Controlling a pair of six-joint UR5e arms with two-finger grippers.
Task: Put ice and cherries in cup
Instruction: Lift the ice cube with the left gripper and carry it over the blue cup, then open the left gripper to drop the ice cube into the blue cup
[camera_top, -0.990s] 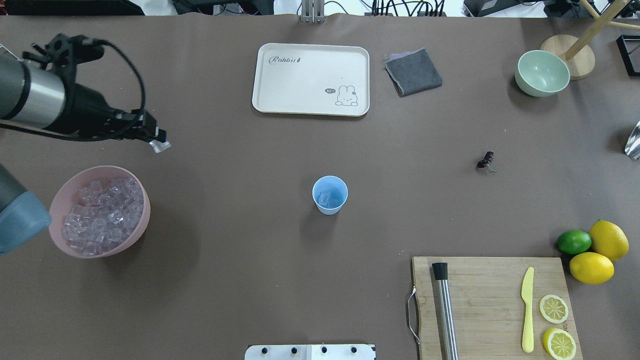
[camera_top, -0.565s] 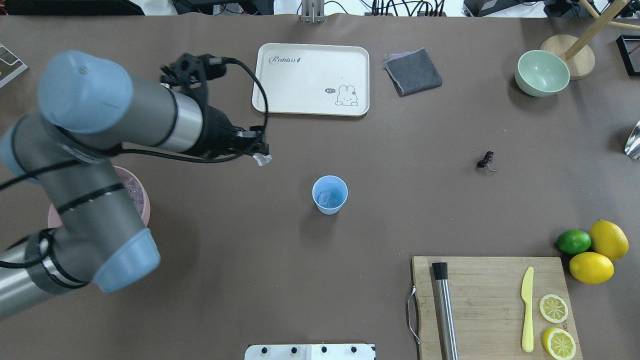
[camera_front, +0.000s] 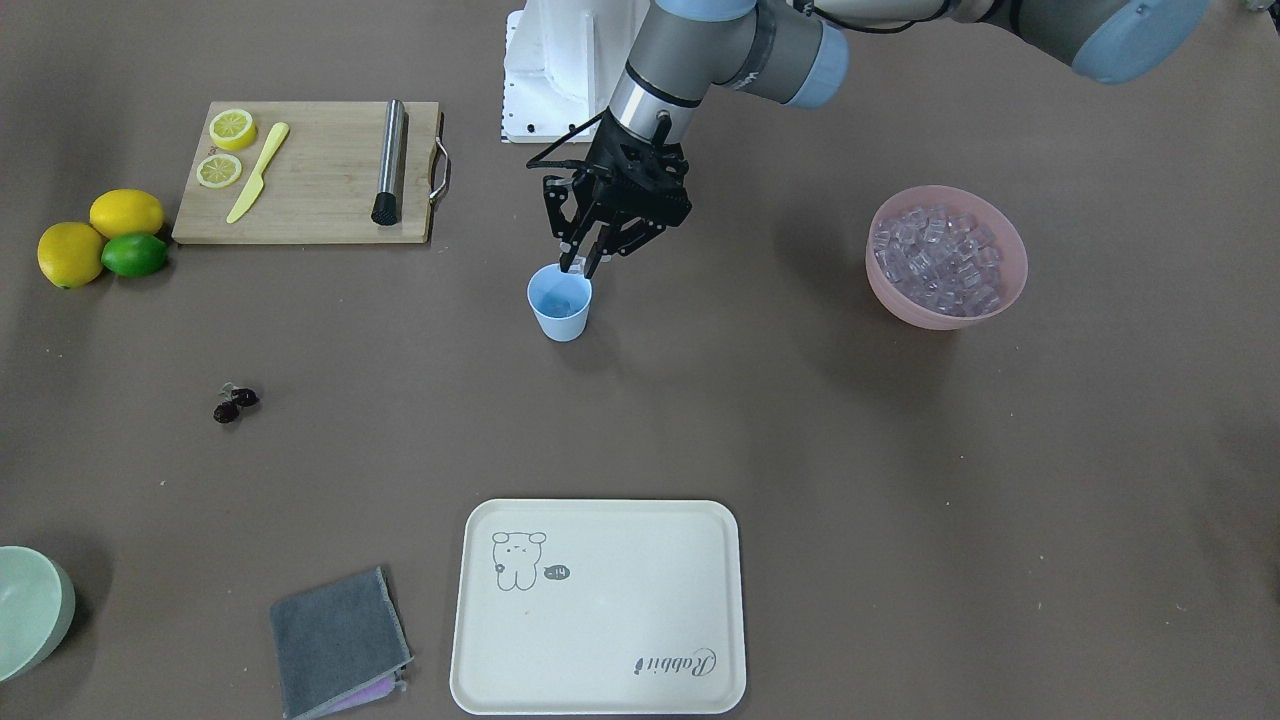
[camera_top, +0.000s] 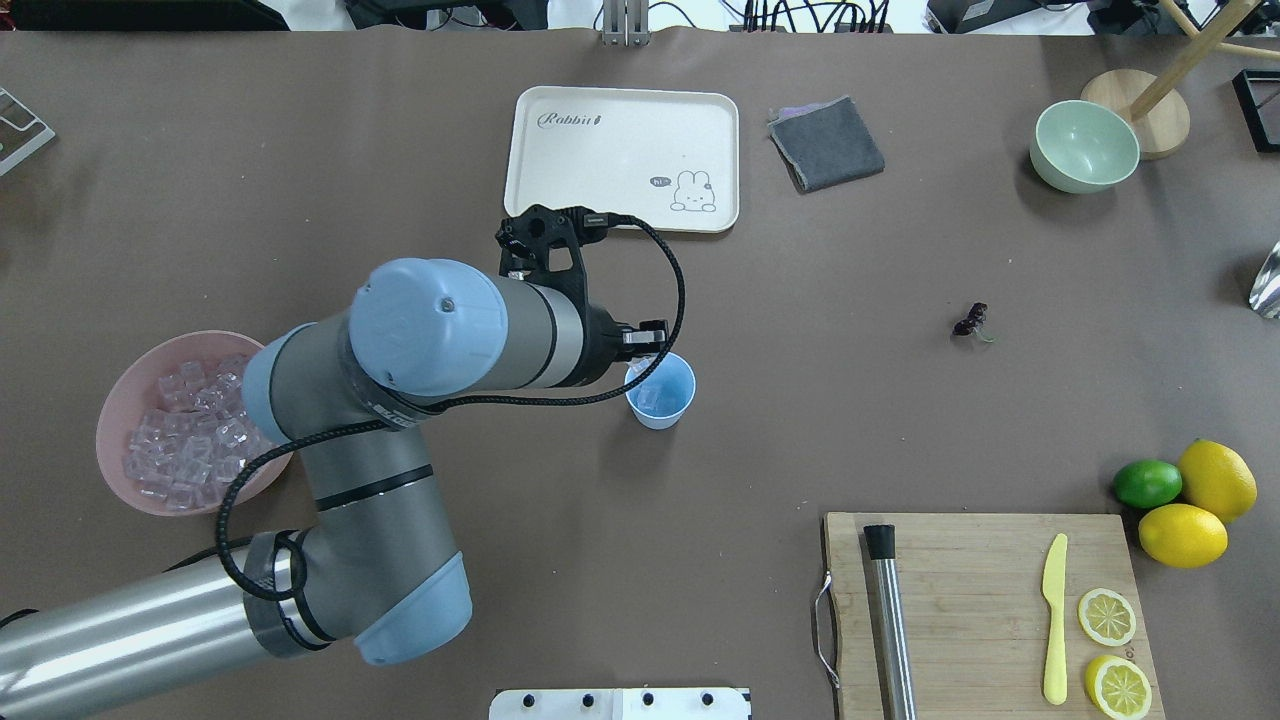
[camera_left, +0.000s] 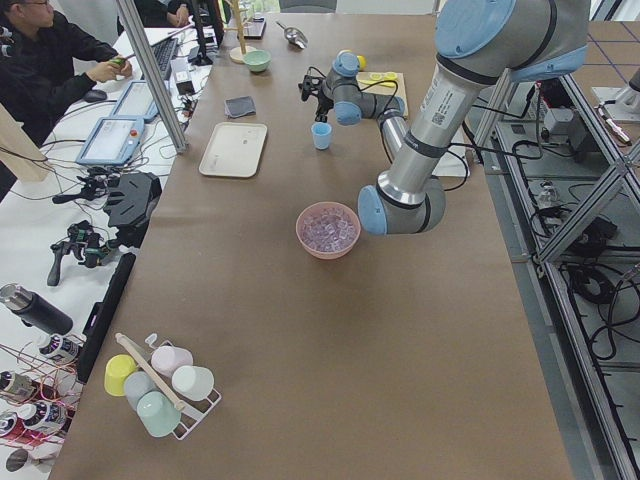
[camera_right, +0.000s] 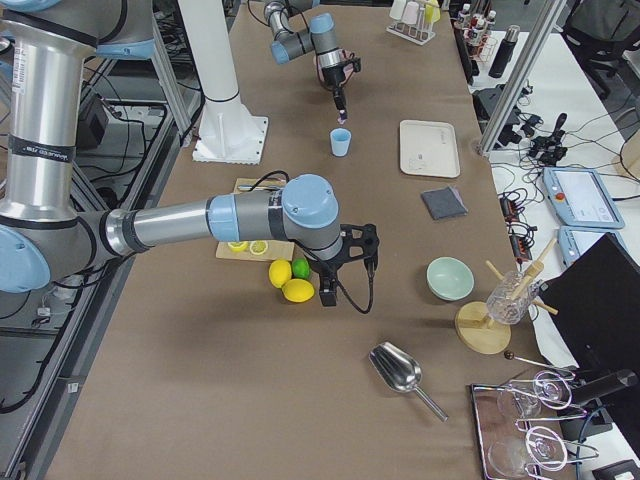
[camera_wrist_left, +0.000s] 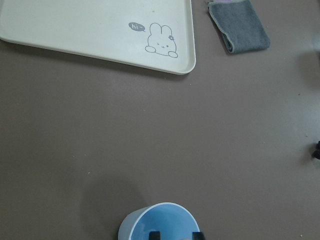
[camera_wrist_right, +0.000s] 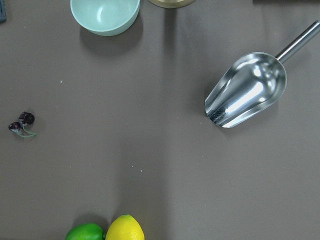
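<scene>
Over the cup, left fingers pinch an ice cube.

Left gripper pointing down, pinched nearly closed; right arm high, outstretched.

L gripper w/ ice over cup mouth, blocks it; cherries seemingly open all sides.

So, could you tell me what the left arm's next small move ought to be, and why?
I would judge: open the left pincer and release. It is closed on one ice cube just above the open cup, and the wrist view shows its fingertips over the cup's mouth, so the cube should fall in beside the ice already there.
</scene>
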